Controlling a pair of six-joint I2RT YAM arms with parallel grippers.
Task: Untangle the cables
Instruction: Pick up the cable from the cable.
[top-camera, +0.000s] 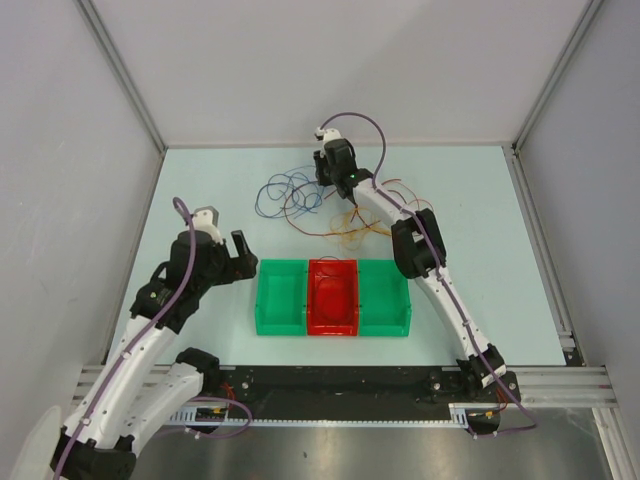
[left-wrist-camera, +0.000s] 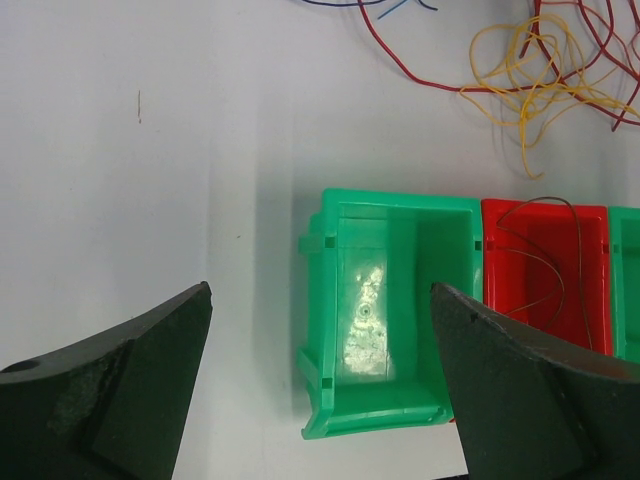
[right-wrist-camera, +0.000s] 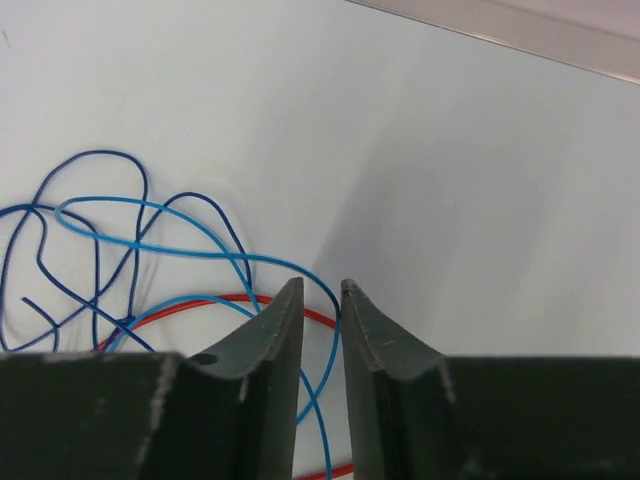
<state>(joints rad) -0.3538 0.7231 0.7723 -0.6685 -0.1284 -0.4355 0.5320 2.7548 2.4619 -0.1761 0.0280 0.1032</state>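
Note:
The cables lie tangled on the table beyond the bins: blue loops (top-camera: 278, 188), red loops (top-camera: 300, 207) and yellow-orange loops (top-camera: 352, 236). My right gripper (top-camera: 322, 184) is low over the tangle. In the right wrist view its jaws (right-wrist-camera: 321, 286) stand a narrow gap apart, with a light blue cable (right-wrist-camera: 150, 243) running between them, touching the right one; dark blue (right-wrist-camera: 40, 262) and red (right-wrist-camera: 215, 298) cables lie beside it. My left gripper (top-camera: 246, 256) is wide open and empty (left-wrist-camera: 320, 290), left of the bins. Red (left-wrist-camera: 398, 58) and yellow (left-wrist-camera: 528, 72) cables show ahead of it.
Three bins stand in a row at the near middle: green (top-camera: 279, 296), red (top-camera: 332, 298) and green (top-camera: 386, 296). A thin dark wire (left-wrist-camera: 545, 262) lies in the red bin (left-wrist-camera: 600, 225). The left green bin (left-wrist-camera: 330, 300) holds nothing. Walls close the table's sides.

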